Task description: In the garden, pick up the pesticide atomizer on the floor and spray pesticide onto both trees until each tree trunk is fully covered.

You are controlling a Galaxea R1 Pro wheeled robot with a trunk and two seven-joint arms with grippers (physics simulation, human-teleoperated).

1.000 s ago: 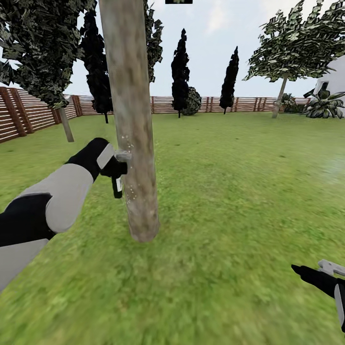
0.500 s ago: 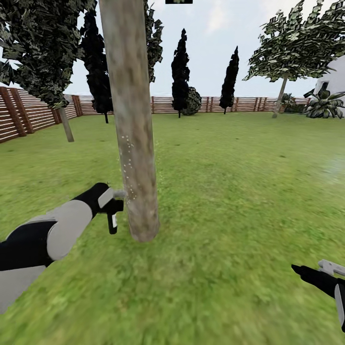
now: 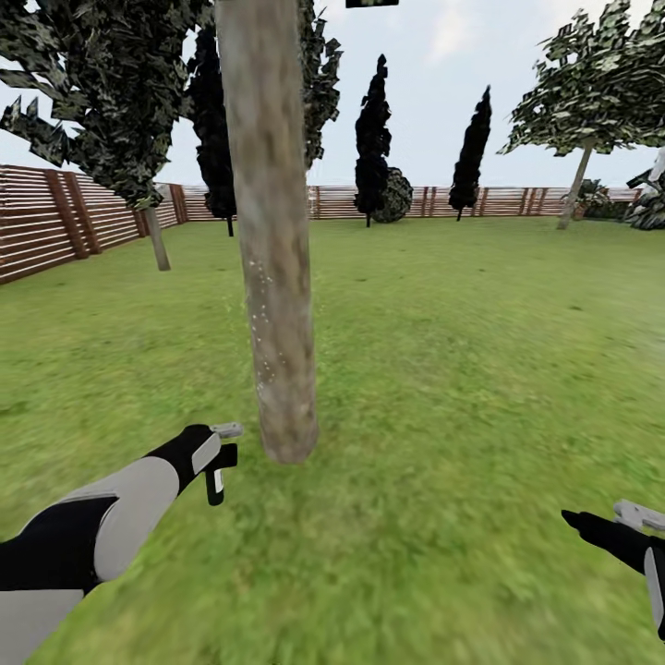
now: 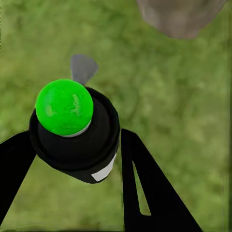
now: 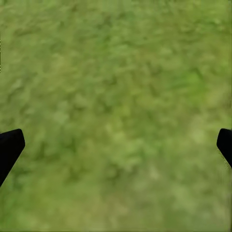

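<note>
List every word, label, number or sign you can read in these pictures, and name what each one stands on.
None can be read.
The black pesticide atomizer with a green cap, held in the left gripper, bears a pale label strip: it shows no legible characters.
The grey-brown tree trunk and brown slatted fence carry no text.

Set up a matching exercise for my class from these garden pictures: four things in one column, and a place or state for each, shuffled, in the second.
Things:
1. pesticide atomizer
2. near tree trunk
3. right tool
4. fence

Places or states:
A. open over bare grass
B. rings the lawn
C. flecked with white specks
D. held in the left tool

Pairs: 1-D, 2-C, 3-A, 4-B
</note>
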